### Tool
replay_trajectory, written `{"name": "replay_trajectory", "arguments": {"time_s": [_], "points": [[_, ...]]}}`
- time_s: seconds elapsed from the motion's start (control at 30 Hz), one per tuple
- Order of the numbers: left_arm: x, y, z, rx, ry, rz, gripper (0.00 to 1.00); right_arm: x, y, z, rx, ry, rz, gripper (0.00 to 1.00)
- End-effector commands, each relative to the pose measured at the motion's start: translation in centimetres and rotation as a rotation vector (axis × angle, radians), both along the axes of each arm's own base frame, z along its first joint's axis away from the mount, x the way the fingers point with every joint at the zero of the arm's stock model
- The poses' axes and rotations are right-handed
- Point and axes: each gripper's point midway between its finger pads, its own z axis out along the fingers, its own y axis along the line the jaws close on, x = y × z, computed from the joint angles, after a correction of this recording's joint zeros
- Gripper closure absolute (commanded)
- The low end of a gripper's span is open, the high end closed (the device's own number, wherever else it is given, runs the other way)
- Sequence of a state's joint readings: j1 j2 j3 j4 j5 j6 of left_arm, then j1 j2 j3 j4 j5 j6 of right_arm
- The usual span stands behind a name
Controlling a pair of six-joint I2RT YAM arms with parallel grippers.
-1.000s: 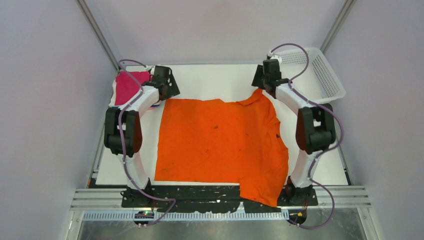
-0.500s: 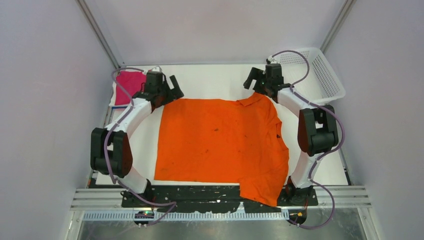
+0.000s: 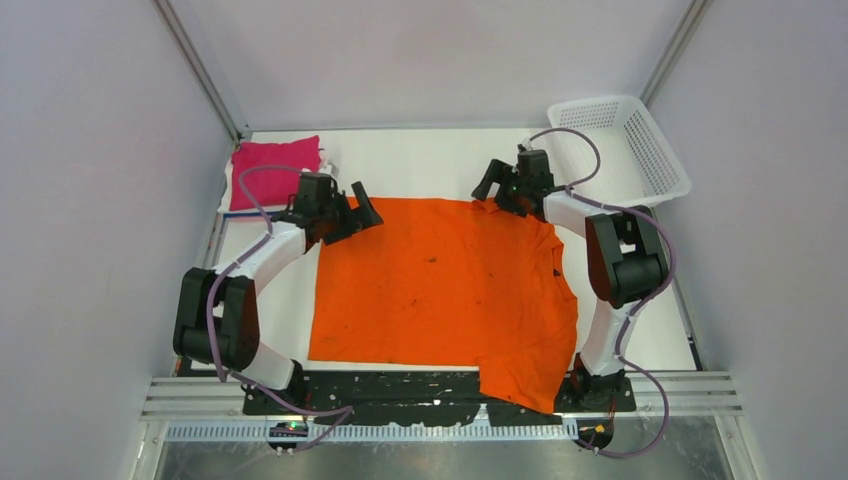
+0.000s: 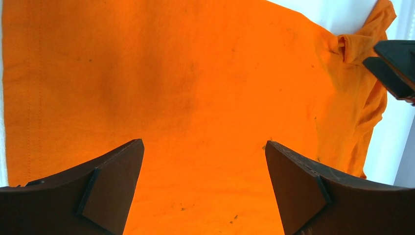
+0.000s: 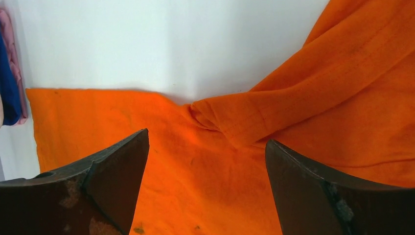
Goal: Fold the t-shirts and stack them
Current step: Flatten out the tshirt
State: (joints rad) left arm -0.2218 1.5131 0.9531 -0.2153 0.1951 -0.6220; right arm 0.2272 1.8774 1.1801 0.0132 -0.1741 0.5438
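A bright orange t-shirt (image 3: pixel 440 290) lies spread flat on the white table, with one sleeve hanging over the near edge. My left gripper (image 3: pixel 362 205) hovers open over its far left corner. In the left wrist view only flat orange cloth (image 4: pixel 186 88) shows between the spread fingers of the left gripper (image 4: pixel 203 143). My right gripper (image 3: pixel 490 185) is open over the far right part, above a bunched fold (image 5: pixel 254 117). Nothing sits between the jaws of the right gripper (image 5: pixel 206 136). A folded magenta t-shirt (image 3: pixel 275 172) lies at the far left.
A white lattice basket (image 3: pixel 625 140) stands at the far right corner. Blue and pink cloth (image 5: pixel 9 88) shows at the left edge of the right wrist view. Grey walls close in both sides. The arm bases sit at the near edge.
Both grippers have come inward, the right one also lower, from the far corners to the orange shirt's far edge, and their jaws have spread. The magenta shirt is now uncovered by the left arm.
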Motion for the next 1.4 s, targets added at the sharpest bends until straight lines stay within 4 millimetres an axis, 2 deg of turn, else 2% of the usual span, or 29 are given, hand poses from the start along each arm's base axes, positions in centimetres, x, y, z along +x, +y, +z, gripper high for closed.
{"name": "replay_trajectory", "arguments": {"time_s": [0.0,0.23,0.37,0.5,0.67,0.77,0.83,0.97,1.07,1.13,1.23,1.27,1.37], "points": [[0.8,-0.4,1.8,-0.023,-0.072,-0.014,0.0,1.7,1.2,-0.3,0.048,-0.007,-0.002,0.05],[0.4,0.0,0.9,-0.004,-0.055,-0.01,0.0,0.7,0.7,-1.5,0.007,0.008,-0.044,0.04],[0.3,0.2,0.1,0.012,-0.039,-0.005,0.0,1.5,0.7,-1.6,0.012,-0.008,-0.064,0.05],[0.1,0.5,-0.8,0.029,-0.014,0.002,0.0,4.3,1.5,-0.1,0.073,-0.086,-0.1,0.05],[0.1,0.9,-1.3,0.052,-0.003,0.009,0.0,9.9,2.5,3.1,0.138,-0.24,-0.149,0.05],[0.1,1.2,-1.4,0.067,-0.001,0.017,0.0,12.6,3.1,3.9,0.156,-0.279,-0.16,0.05],[0.1,1.4,-1.2,0.076,-0.003,0.017,0.0,15.0,3.9,5.5,0.168,-0.318,-0.151,0.05],[0.2,1.7,-0.7,0.094,-0.014,0.023,0.0,16.8,5.1,7.2,0.14,-0.319,-0.115,0.05],[0.3,1.8,0.1,0.1,-0.028,0.023,0.0,16.2,5.1,8.4,0.105,-0.33,-0.077,0.05],[0.2,1.8,0.5,0.091,-0.038,0.021,0.0,14.9,4.6,9.2,0.059,-0.329,-0.066,0.05],[-0.1,1.5,0.7,0.076,-0.044,0.013,0.0,11.7,3.2,9.5,0.002,-0.293,-0.066,0.05],[-0.2,1.5,0.7,0.074,-0.044,0.013,0.0,11.0,2.9,9.3,-0.011,-0.284,-0.063,0.05],[-0.5,1.6,0.8,0.072,-0.049,0.013,0.0,6.8,2.1,6.0,-0.049,-0.152,-0.042,0.05]]}}
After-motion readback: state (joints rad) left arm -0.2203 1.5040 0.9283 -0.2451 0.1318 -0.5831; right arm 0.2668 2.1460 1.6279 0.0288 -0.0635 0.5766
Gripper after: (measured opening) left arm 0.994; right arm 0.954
